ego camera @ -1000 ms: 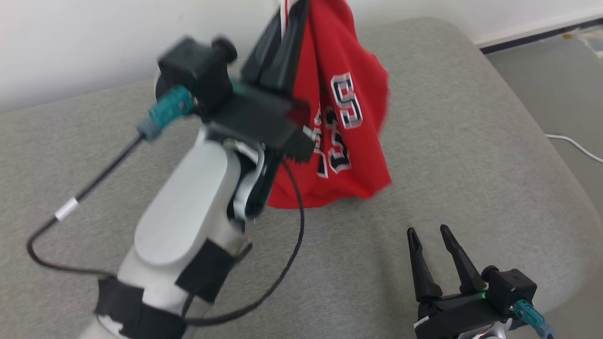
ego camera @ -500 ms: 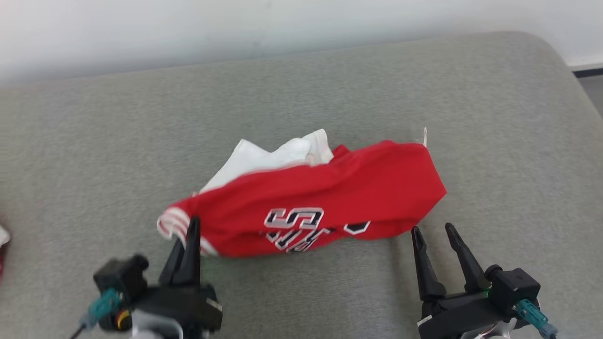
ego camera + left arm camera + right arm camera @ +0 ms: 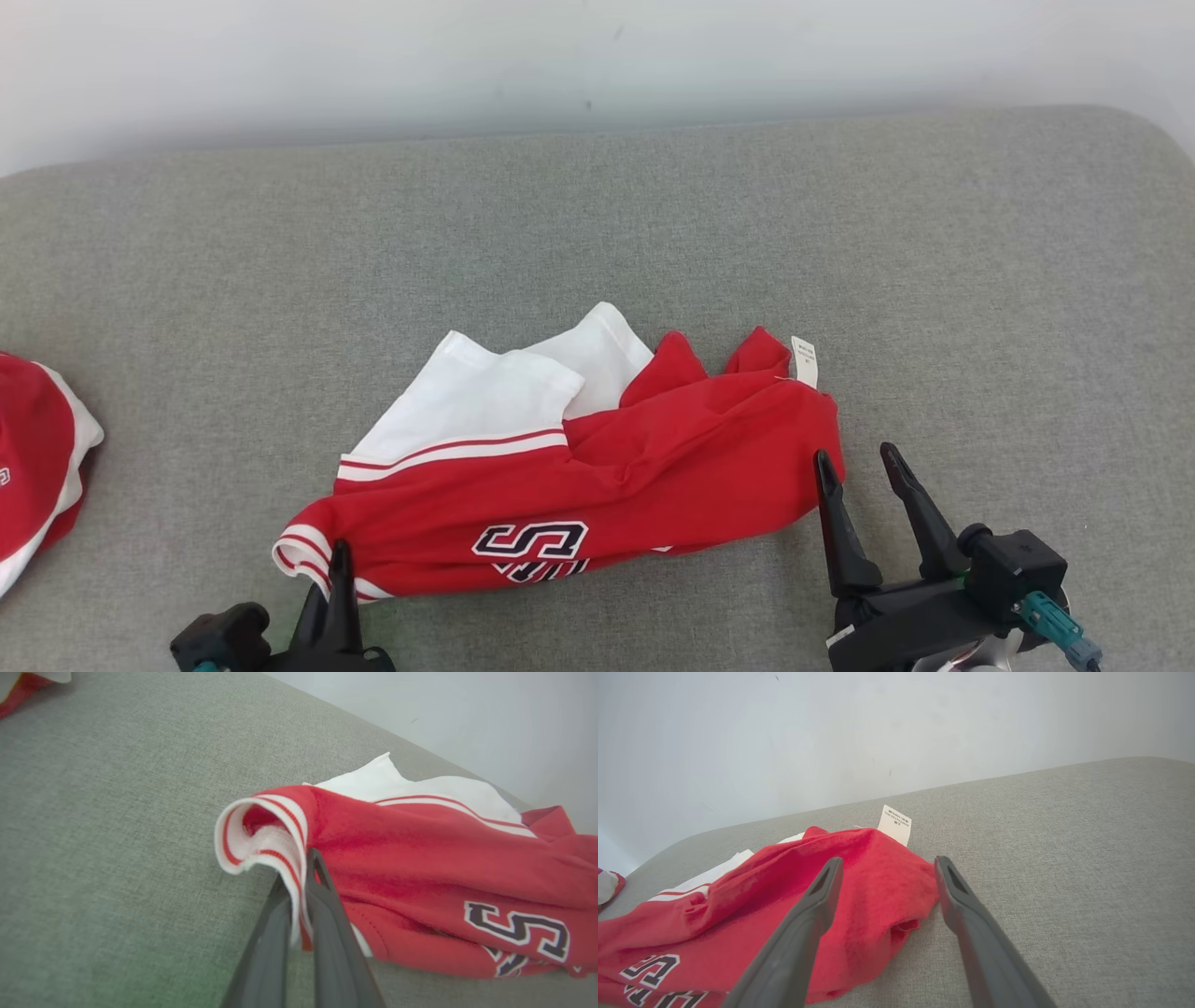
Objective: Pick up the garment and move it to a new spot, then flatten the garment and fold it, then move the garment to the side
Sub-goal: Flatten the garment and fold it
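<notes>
I am looking down from the head camera at a wide grey woven fabric cushion set against a plain white wall. A crumpled red jersey with white panels and dark outlined lettering lies on the near middle of the cushion, stretched left to right. Its white section bunches toward the far side, and a small white care label stands up at its far right corner.

My left gripper is at the garment's near left corner. In the left wrist view this gripper is clamped tight on the red-and-white striped trim, which curls up over the fingertips.

My right gripper sits at the garment's right end with its two dark fingers spread wide and holding nothing. In the right wrist view its fingers straddle the red end of the cloth; I cannot tell whether they touch it.

A second red and white garment lies at the far left edge of the cushion, well apart.
</notes>
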Motion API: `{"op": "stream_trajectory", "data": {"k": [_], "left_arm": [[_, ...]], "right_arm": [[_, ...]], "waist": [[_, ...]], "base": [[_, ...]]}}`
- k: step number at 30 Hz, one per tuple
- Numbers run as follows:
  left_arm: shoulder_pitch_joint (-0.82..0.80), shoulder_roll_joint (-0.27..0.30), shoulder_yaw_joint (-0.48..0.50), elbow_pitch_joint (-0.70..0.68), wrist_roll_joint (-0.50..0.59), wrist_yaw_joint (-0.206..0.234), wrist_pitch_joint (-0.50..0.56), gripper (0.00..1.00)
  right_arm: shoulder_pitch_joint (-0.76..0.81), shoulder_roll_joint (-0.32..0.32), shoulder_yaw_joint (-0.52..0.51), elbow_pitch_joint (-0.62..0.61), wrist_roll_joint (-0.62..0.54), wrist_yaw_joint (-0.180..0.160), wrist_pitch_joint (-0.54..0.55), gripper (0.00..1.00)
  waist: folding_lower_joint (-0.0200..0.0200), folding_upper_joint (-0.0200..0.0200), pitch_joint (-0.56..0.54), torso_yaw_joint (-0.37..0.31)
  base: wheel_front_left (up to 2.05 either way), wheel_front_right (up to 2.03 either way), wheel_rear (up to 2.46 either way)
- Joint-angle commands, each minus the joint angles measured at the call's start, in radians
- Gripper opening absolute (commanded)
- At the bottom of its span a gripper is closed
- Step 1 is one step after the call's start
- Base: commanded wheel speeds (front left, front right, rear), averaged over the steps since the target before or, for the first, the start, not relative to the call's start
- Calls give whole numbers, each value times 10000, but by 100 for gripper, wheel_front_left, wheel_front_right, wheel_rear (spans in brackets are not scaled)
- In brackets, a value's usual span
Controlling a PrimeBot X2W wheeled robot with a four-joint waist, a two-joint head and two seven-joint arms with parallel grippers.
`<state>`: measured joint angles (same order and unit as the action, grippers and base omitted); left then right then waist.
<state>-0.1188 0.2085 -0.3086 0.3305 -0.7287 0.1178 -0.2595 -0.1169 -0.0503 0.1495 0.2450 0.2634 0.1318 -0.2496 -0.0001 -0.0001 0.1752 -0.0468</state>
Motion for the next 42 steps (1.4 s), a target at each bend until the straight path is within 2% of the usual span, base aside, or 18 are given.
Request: {"op": "stream_trajectory", "data": {"k": [1,9,17,25,30,32,42], "left_arm": [[181,-96,165,26,137,-12,-70,100],[670,-569,1724,-1248,1578,-503,-60,100],[1549,-1257,3689,-2981,3406,-1880,-62,100],[2317,-1505,3996,-3427,4457,-2410,-61,100],[2871,-1527,3608,-3205,4851,-2504,-63,100],[2983,-1374,3325,-3097,4918,-2466,-63,100],[3012,-1223,2993,-3032,4640,-2472,-62,100]], "right_arm": [[130,0,1,-16,9,-23,-11,100],[290,-1,-126,24,100,-23,-45,100],[605,-1,-561,-46,-93,-23,5,100],[948,0,-785,-90,-220,-23,165,100],[1220,0,-921,-84,-344,-23,320,100],[1309,0,-1019,-41,-422,-23,433,100],[1287,-74,-1516,-95,-610,-23,754,100]], "waist": [[1,1,-69,29],[1,1,-369,75],[1,1,-803,238],[1,1,-1264,338],[1,1,-1555,374],[1,1,-1632,382],[1,1,-1754,486]], "base": [[0,0,0],[0,0,0],[0,0,0],[0,0,0],[0,0,0],[0,0,0],[0,0,0]]}}
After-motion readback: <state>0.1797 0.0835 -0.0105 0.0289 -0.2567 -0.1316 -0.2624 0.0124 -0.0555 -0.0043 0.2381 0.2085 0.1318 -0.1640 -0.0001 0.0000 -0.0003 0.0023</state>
